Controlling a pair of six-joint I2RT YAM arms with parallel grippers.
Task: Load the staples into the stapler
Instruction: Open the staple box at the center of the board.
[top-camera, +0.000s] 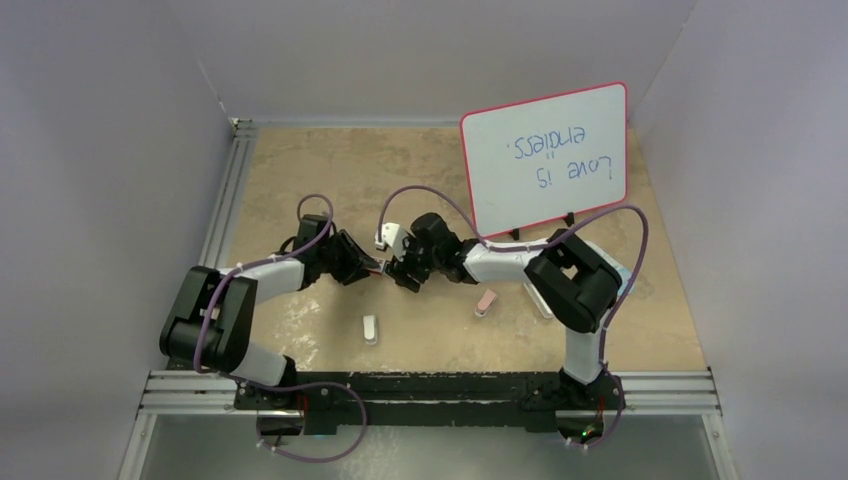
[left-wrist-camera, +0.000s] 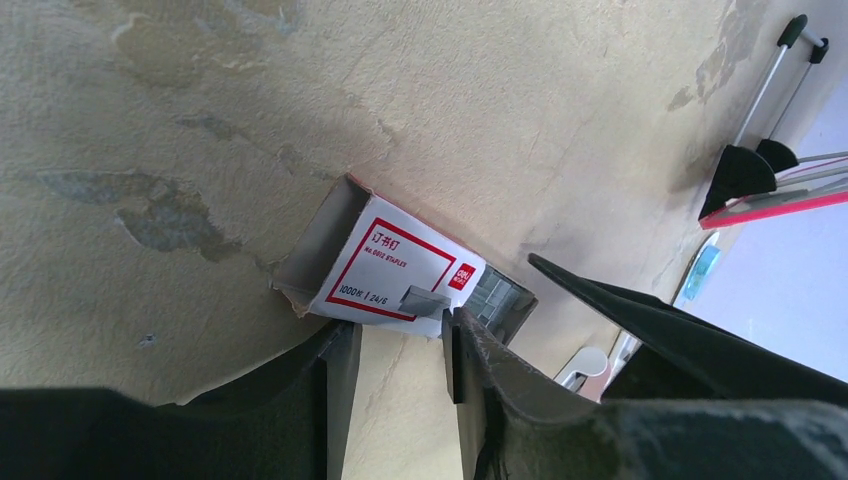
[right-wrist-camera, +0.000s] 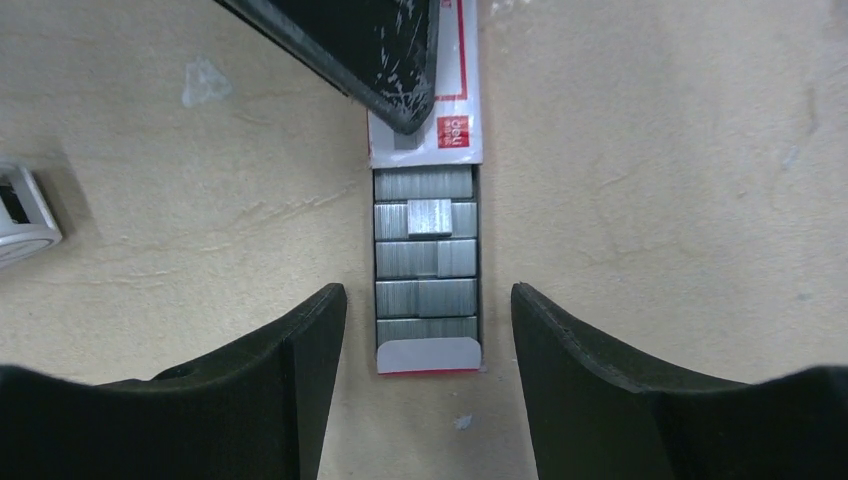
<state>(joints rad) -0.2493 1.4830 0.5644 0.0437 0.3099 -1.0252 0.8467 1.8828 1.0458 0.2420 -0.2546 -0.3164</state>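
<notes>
Lying in crosswise rows, the staples (right-wrist-camera: 425, 262) are silvery-grey strips packed in a narrow grey tray (right-wrist-camera: 479, 260), which stands drawn out of a red-and-white cardboard sleeve (left-wrist-camera: 385, 268) printed with a red frame. One short piece sits raised on the second row from the sleeve mouth. Tray and sleeve rest flat on the mottled beige bench (right-wrist-camera: 650, 200), near its middle, in front of the propped whiteboard (top-camera: 545, 160). The pink stapler (top-camera: 486, 301) lies on the bench well apart, off to the right, below the right forearm. The left arm reaches in from the left and the right arm folds at the elbow to reach leftward, so both wrists meet nose to nose over the box. The right end effector (right-wrist-camera: 428, 295) hangs above the tray's outer end with its jaws spread wide, one finger on each side of the tray and clear of it. The left end effector (left-wrist-camera: 398, 325) is at the sleeve, jaws partly apart, one fingertip over the sleeve's top near its mouth; whether it pinches the sleeve cannot be told.
</notes>
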